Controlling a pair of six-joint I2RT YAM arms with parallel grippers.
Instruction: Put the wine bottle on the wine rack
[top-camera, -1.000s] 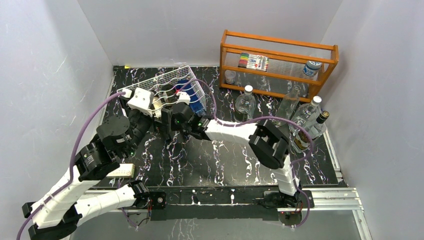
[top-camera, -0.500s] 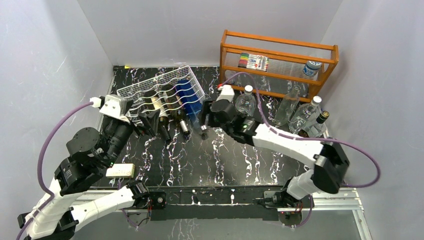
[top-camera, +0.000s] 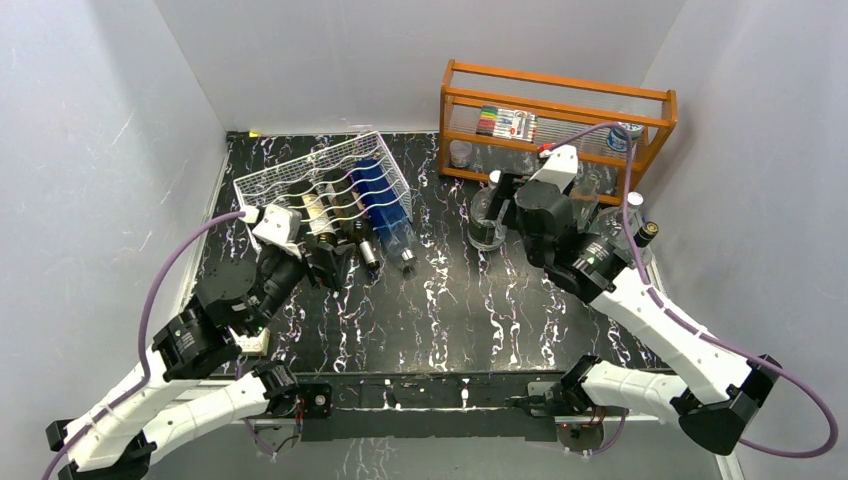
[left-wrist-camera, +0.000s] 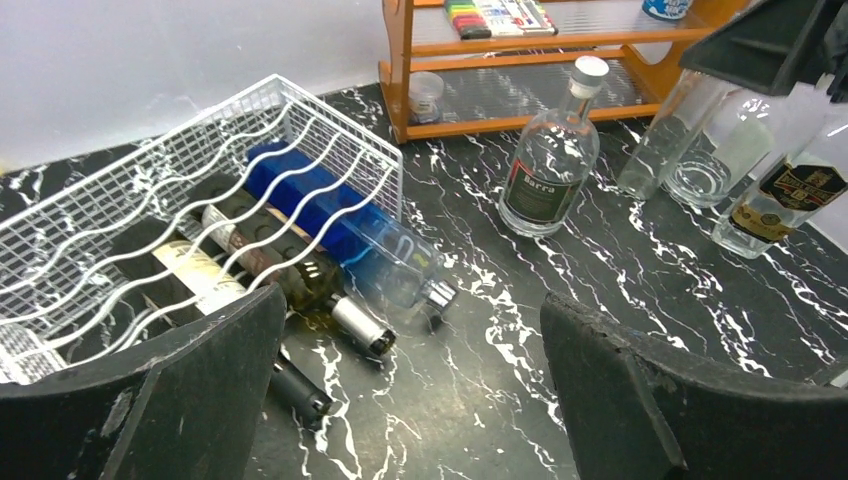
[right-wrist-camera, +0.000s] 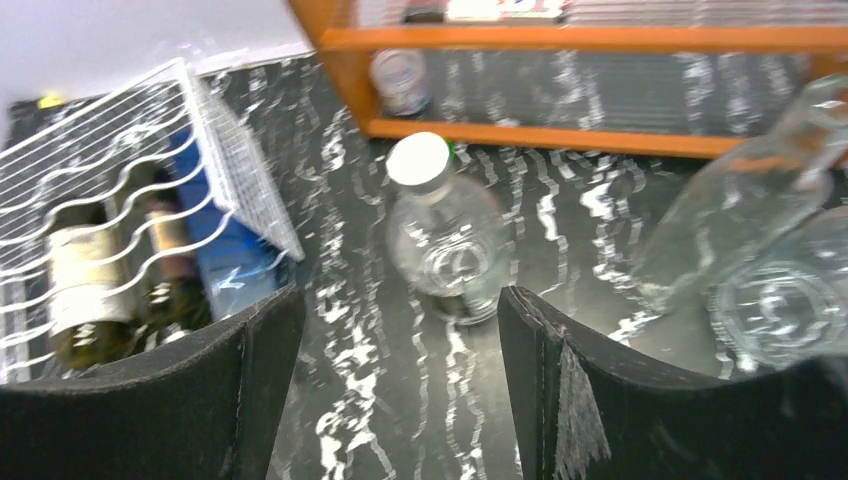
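Right end effector (right-wrist-camera: 400, 310) swung to clear bottle (right-wrist-camera: 445, 240), view blurred

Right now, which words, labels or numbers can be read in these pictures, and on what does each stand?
"Barra": label of the clear round bottle.
Dark and gold label, bottle at far right: too blurred.
Cream label, wine bottle in the wine rack: unreadable.
Marker pack: unreadable.

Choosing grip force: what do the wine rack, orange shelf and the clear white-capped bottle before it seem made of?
Wine rack: thin metal wire, apparently white-coated, with see-through wavy rows. Orange shelf: likely wood, glossy orange finish, flat slats. White-capped bottle: probably clear glass; shiny, marbled table shows through.
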